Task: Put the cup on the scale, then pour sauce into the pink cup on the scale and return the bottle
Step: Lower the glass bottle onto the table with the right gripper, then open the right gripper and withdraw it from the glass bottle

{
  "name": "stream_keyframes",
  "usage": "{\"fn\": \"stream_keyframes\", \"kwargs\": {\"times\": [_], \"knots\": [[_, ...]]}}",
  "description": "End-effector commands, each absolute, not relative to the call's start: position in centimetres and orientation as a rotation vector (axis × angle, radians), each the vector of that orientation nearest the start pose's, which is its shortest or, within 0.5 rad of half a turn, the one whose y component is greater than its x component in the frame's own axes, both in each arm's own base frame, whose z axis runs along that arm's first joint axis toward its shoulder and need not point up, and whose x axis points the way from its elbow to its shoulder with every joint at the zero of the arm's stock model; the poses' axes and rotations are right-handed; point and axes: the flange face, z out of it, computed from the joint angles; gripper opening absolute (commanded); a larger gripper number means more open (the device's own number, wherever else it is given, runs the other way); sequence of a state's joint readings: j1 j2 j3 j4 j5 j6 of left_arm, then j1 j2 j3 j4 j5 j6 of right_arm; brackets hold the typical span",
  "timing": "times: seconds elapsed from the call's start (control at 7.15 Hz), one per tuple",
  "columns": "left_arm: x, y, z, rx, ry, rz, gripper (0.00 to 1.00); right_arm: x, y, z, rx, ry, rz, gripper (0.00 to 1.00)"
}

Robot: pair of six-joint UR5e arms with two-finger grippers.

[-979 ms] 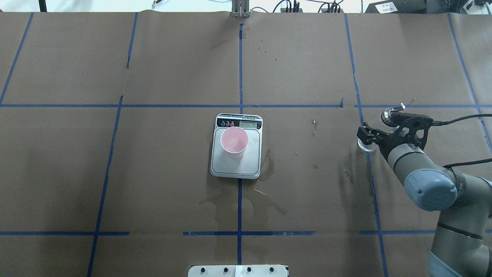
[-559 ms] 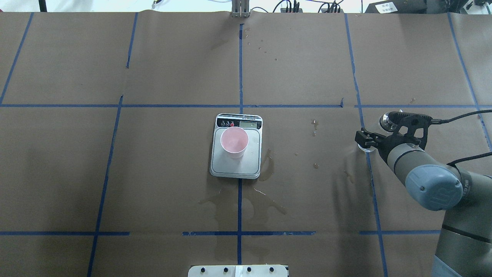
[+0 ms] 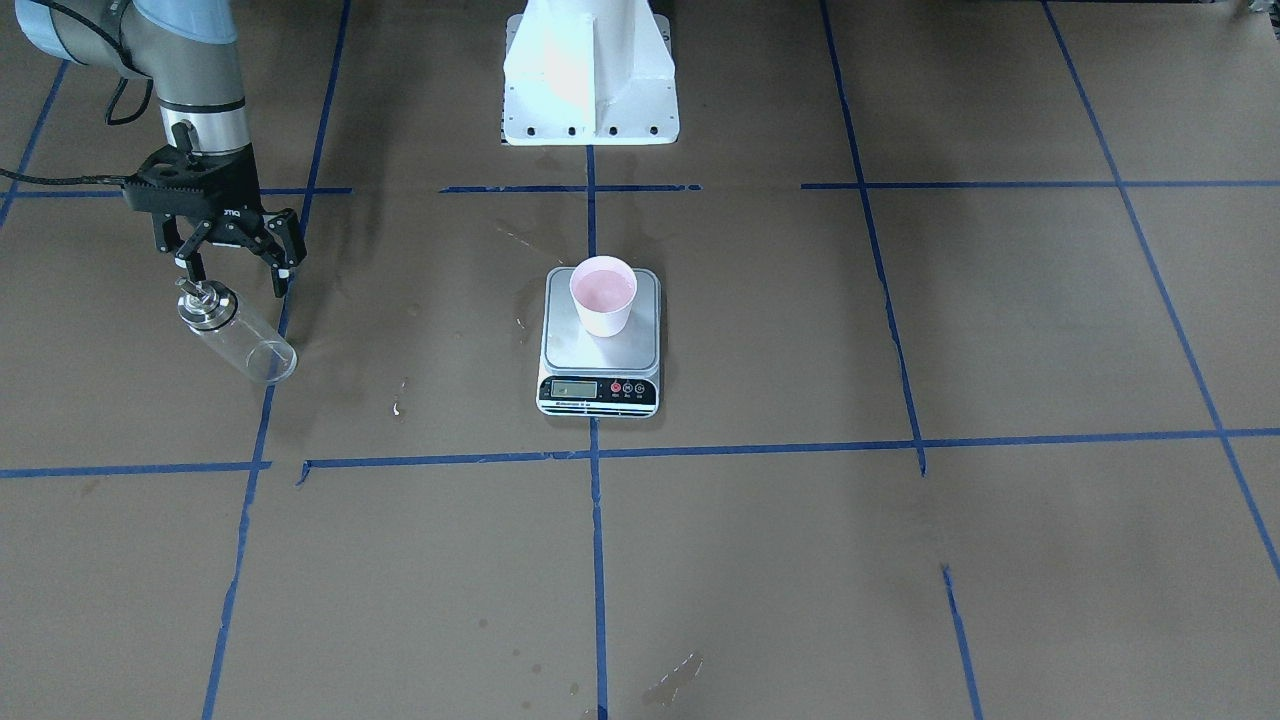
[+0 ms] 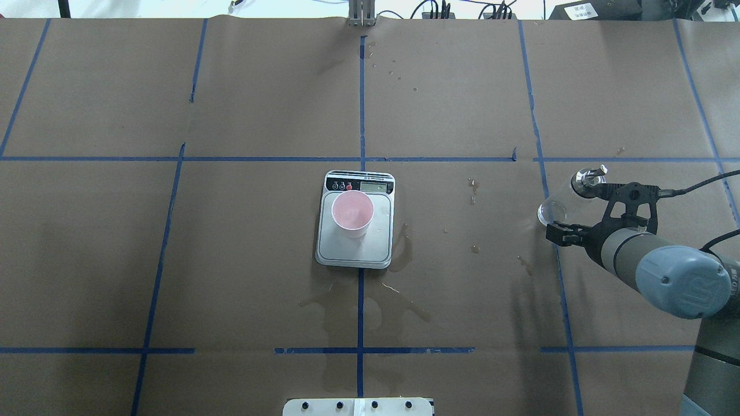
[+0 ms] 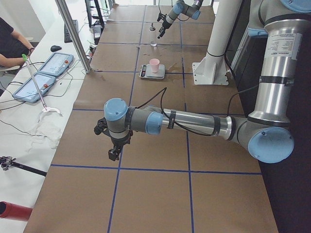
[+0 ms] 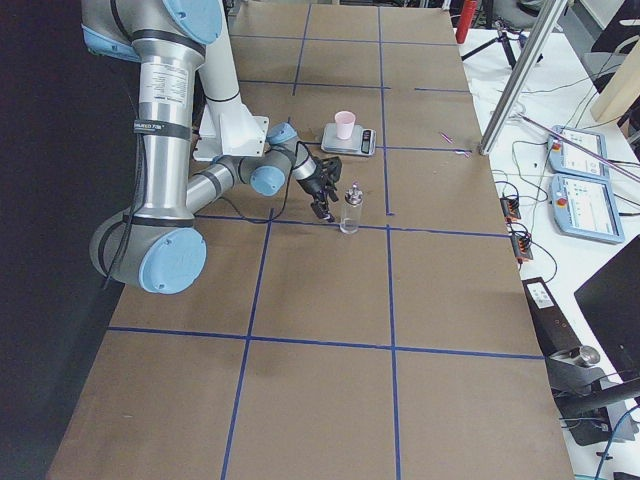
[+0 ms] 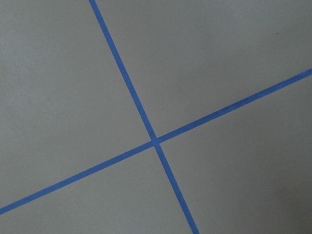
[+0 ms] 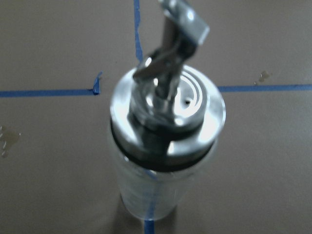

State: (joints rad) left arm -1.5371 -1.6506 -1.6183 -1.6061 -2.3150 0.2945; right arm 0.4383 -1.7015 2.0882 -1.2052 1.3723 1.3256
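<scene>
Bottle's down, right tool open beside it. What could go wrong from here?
The right tool hangs open close to the clear glass bottle with a metal pour spout; a sideways retreat could clip the spout and tip it.
The pale pink plastic cup on the steel digital scale holds liquid; wet stains lie beside the scale, so a jolt may spill more.

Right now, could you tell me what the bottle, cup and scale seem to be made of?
The bottle looks like clear glass, since tape shows through it; its collar and spout are shiny metal with bright reflections. The cup seems matte pale pink plastic, possibly paper. The scale has a dull grey, likely brushed-steel platform and a black, probably plastic, front strip.
</scene>
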Motion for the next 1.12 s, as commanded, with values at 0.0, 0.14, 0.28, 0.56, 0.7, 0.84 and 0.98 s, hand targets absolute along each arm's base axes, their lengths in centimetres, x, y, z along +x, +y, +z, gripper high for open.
{"fn": "stream_keyframes", "kwargs": {"times": [0.0,0.14,0.28,0.56,0.7,0.84,0.98], "knots": [[-4.8,-53.5,59.2,0.253,0.720,0.373,1.00,-32.7,-31.0,42.3,0.287,-0.682,0.206,1.00],[-4.9,-53.5,59.2,0.254,0.720,0.373,1.00,-31.3,-29.8,39.3,0.222,-0.651,0.189,1.00],[-4.9,-53.5,59.2,0.254,0.720,0.373,1.00,-29.9,-28.4,36.7,0.154,-0.634,0.170,1.00],[-4.8,-53.4,59.4,0.249,0.716,0.373,1.00,-27.6,-29.0,32.8,-0.016,-0.668,0.198,1.00],[-4.9,-53.5,59.5,0.249,0.708,0.374,1.00,-27.1,-30.4,31.0,-0.047,-0.675,0.213,1.00],[-4.9,-53.5,59.4,0.249,0.708,0.373,1.00,-25.3,-32.9,29.1,-0.036,-0.681,0.154,1.00],[-4.9,-53.5,59.3,0.252,0.708,0.374,1.00,-22.2,-35.4,27.9,-0.038,-0.671,0.121,1.00]]}}
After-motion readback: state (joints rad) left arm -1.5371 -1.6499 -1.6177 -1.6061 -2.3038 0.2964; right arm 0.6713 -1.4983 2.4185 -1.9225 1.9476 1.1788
